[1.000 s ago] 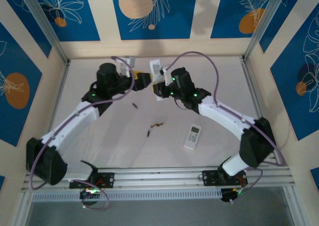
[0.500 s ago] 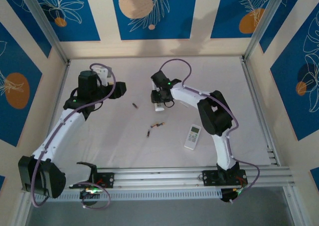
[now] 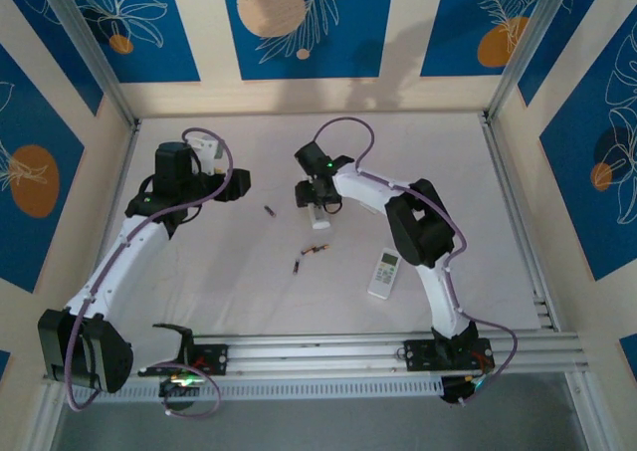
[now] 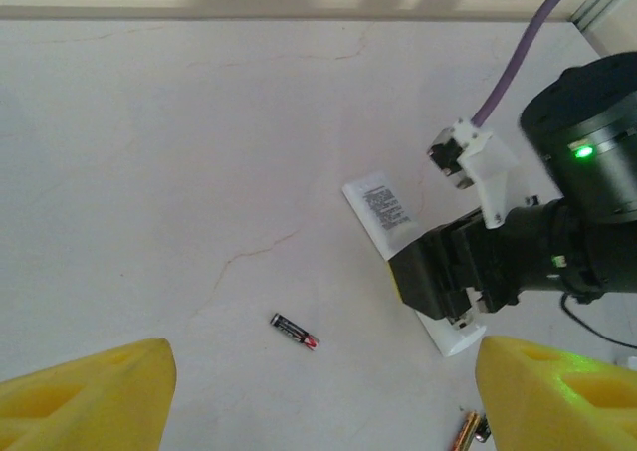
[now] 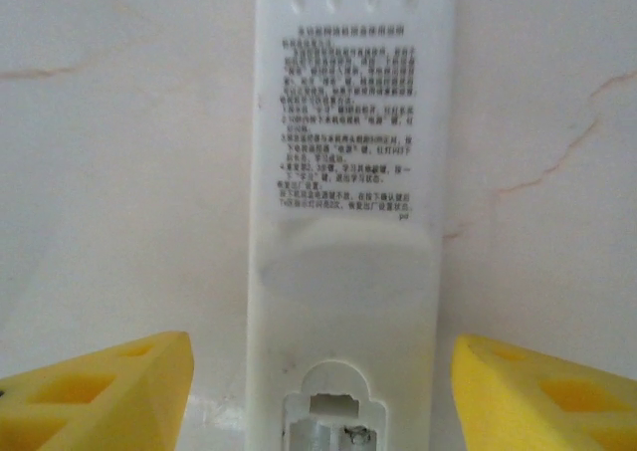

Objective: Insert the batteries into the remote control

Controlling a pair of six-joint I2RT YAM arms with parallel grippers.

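Note:
A white remote control [image 5: 343,172] lies on the table, its back with the printed label up and its battery bay [image 5: 338,426] open and empty. My right gripper [image 5: 323,401] stands open astride its lower end, both yellow fingers clear of its sides. From above, that remote [image 3: 319,215] peeks out under the right gripper [image 3: 317,198]. My left gripper [image 3: 235,184] hovers open to the left with nothing in it. One dark battery [image 4: 295,332] lies between its fingertips' line of sight and the remote [image 4: 381,210]. Other batteries [image 3: 317,249] [image 3: 296,266] lie nearer the bases.
A second white remote [image 3: 384,272] lies face up with its buttons showing, right of the loose batteries. One battery [image 3: 270,211] sits between the two grippers. Low walls and aluminium rails [image 3: 503,187] bound the white table.
The two grippers met at the remote a second ago. The left arm has drawn back to the left. The right arm brought the remote down onto the table and its jaws have opened.

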